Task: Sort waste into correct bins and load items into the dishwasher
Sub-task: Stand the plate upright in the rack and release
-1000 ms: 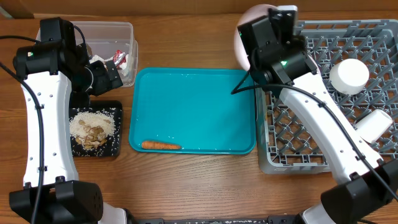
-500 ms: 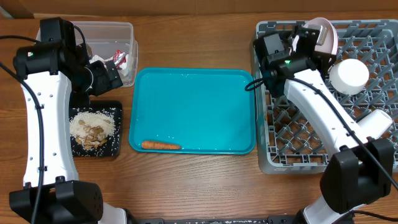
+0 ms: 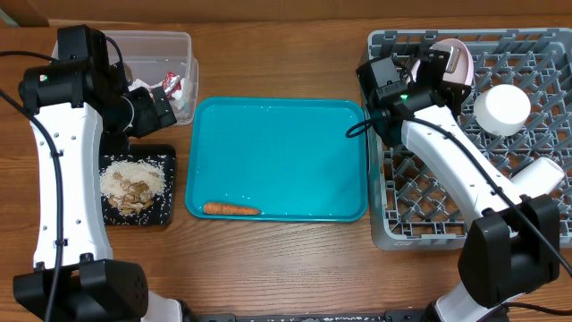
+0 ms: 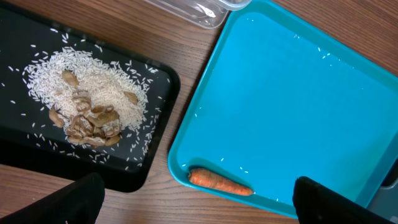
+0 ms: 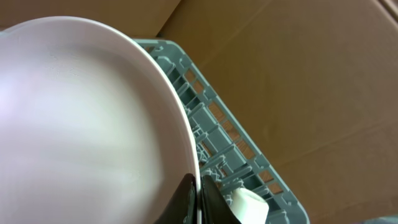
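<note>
My right gripper (image 3: 440, 64) is shut on the rim of the pale pink plate (image 3: 454, 61), holding it on edge over the back left of the grey dish rack (image 3: 429, 210). In the right wrist view the plate (image 5: 81, 118) fills the left, pinched between my fingertips (image 5: 198, 199). A white bowl (image 3: 502, 107) and white cup (image 3: 536, 176) sit in the rack. My left gripper (image 4: 193, 208) is open above the clear tub and black tray; the orange carrot (image 4: 219, 181) lies at the teal tray's front edge (image 3: 231, 209). Rice-and-nut scraps (image 3: 132, 183) lie in the black tray (image 3: 165, 210). The clear tub (image 3: 170, 49) holds a red wrapper (image 3: 172, 84).
The teal serving tray (image 3: 286, 152) lies between the bins and the rack. My left arm stands over the tub and black tray. Brown cardboard (image 5: 298, 74) shows beyond the rack in the right wrist view.
My right gripper has carried the plate from the teal tray's back right corner rightward over the rack and tipped it on edge. The left arm has not moved.
</note>
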Tool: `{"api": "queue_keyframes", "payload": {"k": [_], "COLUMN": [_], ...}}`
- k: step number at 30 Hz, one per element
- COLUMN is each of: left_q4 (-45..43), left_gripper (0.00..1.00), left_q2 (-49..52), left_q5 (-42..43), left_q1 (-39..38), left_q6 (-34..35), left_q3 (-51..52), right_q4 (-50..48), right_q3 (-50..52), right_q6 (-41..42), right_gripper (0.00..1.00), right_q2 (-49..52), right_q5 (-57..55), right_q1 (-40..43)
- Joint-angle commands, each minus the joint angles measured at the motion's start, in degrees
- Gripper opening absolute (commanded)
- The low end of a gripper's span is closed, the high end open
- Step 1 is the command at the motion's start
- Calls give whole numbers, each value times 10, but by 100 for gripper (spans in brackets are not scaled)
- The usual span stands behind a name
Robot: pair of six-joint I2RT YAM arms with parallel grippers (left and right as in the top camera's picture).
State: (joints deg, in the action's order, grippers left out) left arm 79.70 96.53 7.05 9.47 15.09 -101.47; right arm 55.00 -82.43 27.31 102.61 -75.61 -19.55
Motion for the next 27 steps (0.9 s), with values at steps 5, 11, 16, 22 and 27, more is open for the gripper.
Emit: {"api": "queue_keyframes", "payload": {"k": [5,11,16,22,27], "left_q4": [-2,-2,-2,-2,-2], "left_gripper": [98,98,99,99,99], "left_q2": [-6,-6,-6,-6,-6], "left_q5": [0,0,0,0,0], "left_q1": [-2,-2,-2,-2,-2], "left_q6": [2,2,1,2,2], "left_q3": [-6,-6,-6,-6,-6], "right_q4": [-68,-64,-65,-65,-64], "right_q3": [7,8,15,15,15], "right_q6": [-74,-82,-82,-82,-82], "right_gripper": [4,4,4,4,4], "right_q2": [0,1,1,1,1], "right_q5": [-52,20,34,76,194], "right_q1": [-3,-3,-3,-19,-56]}}
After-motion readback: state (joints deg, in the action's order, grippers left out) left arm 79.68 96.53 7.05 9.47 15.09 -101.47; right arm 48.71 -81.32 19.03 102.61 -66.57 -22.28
